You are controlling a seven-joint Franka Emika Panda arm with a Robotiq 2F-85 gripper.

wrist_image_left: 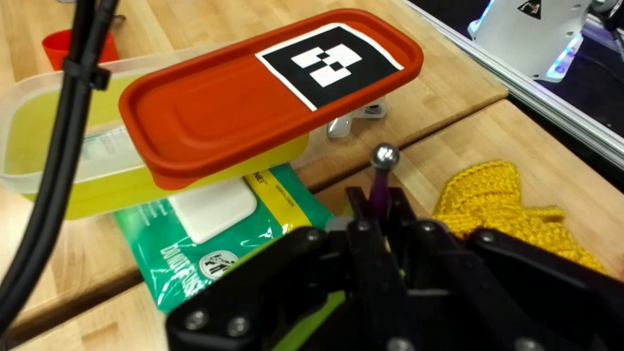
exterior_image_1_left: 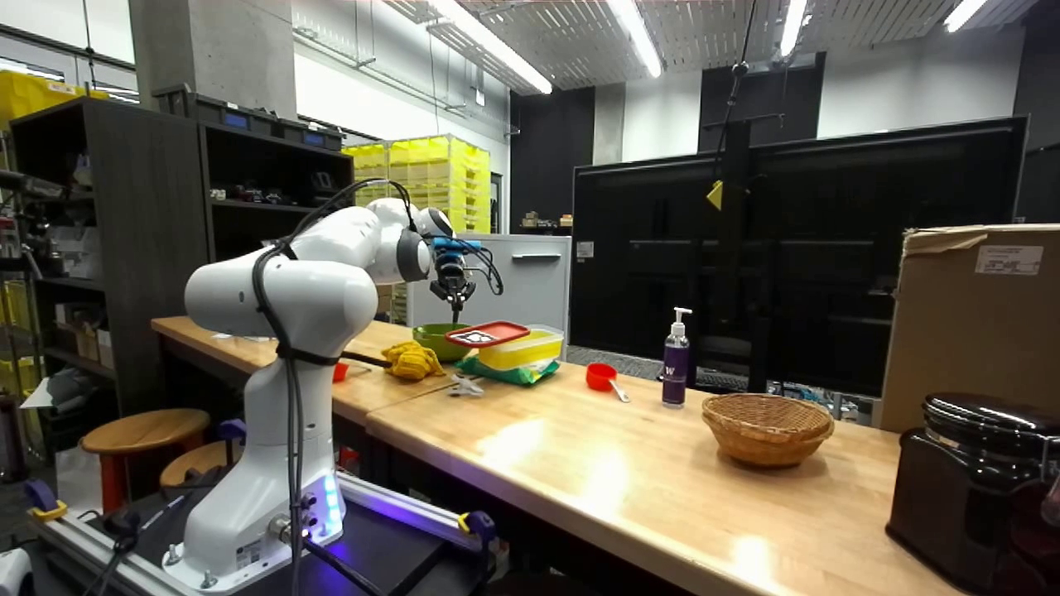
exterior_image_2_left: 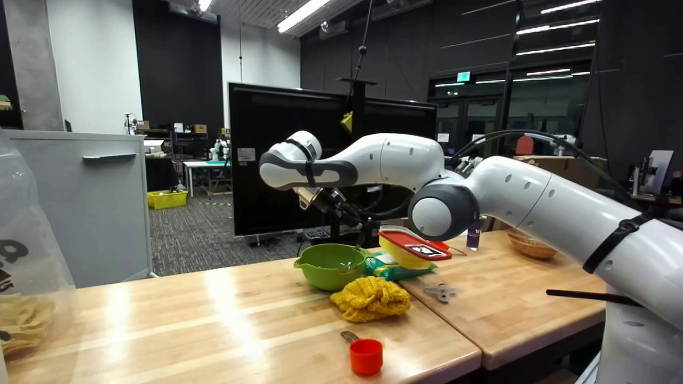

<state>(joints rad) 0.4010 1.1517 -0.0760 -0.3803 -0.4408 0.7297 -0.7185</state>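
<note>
In the wrist view my gripper (wrist_image_left: 379,201) is shut on a slim purple-handled utensil (wrist_image_left: 385,157) tipped with a round metal knob. Its lower end reaches down toward the green bowl (exterior_image_2_left: 328,273), where thin wires seem to show; their shape is hard to make out. In both exterior views the gripper (exterior_image_1_left: 455,300) stands above that bowl. Beside the bowl are a bunched yellow knitted cloth (exterior_image_2_left: 373,300) and a green wipes packet (wrist_image_left: 282,202). A yellow-filled clear container (exterior_image_1_left: 526,354) rests on the packet, with a red lid (wrist_image_left: 209,117) lying askew across its top.
A grey clip (exterior_image_2_left: 442,292) lies close to the table seam. Red measuring cups (exterior_image_2_left: 366,357) (exterior_image_1_left: 599,377) stand at either side. Farther along are a pump bottle (exterior_image_1_left: 675,364), a wicker basket (exterior_image_1_left: 768,430) and a dark canister (exterior_image_1_left: 969,488). A clear bag (exterior_image_2_left: 26,314) stands at the table's far end.
</note>
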